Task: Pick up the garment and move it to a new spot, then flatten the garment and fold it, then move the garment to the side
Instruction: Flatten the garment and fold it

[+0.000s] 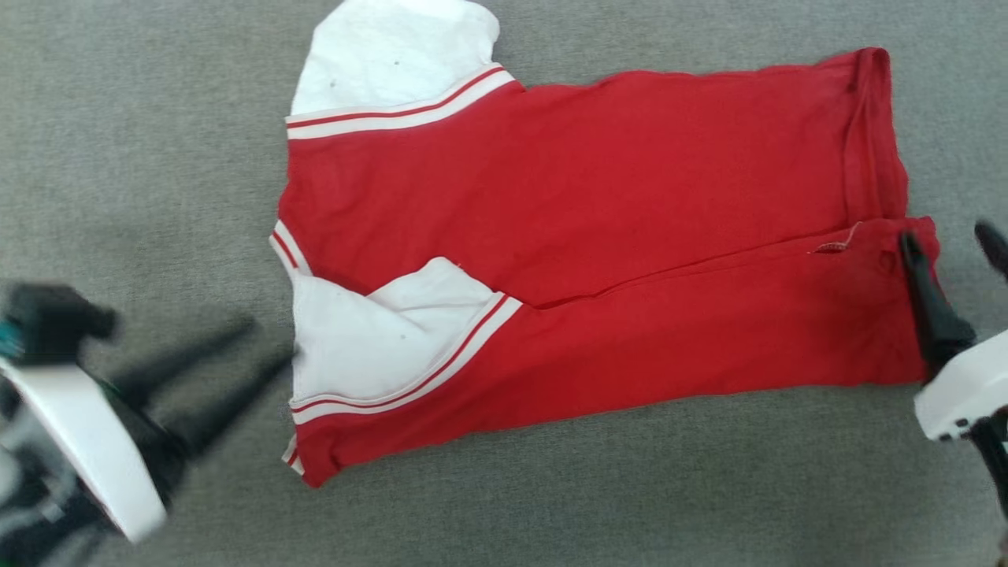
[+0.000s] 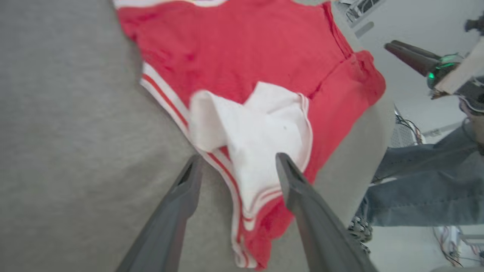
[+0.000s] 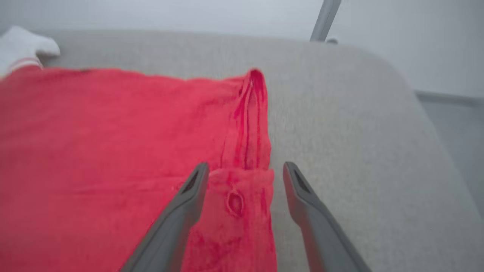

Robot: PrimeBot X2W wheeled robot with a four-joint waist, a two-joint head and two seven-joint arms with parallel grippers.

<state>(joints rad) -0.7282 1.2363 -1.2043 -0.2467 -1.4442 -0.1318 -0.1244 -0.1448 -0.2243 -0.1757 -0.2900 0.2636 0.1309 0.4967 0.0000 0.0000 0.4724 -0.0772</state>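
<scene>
The garment (image 1: 591,197), red with white sleeves, lies flat on the grey surface with its near long edge folded over toward the middle. One white sleeve (image 1: 370,346) rests on that fold and the other (image 1: 394,55) sticks out at the far side. My left gripper (image 1: 272,340) is open just off the collar end; in the left wrist view its jaws (image 2: 238,158) straddle the near sleeve (image 2: 264,143) without gripping it. My right gripper (image 1: 945,234) is open at the hem corner, and its jaws (image 3: 245,165) stand either side of the red hem (image 3: 234,200), which lies loose.
The grey padded surface (image 1: 157,157) has free room around the garment; its rounded edge (image 3: 427,124) drops off beyond the hem. A person's leg in jeans (image 2: 416,189) and a shoe (image 2: 359,230) are beside that end. Cables (image 2: 408,128) lie on the floor there.
</scene>
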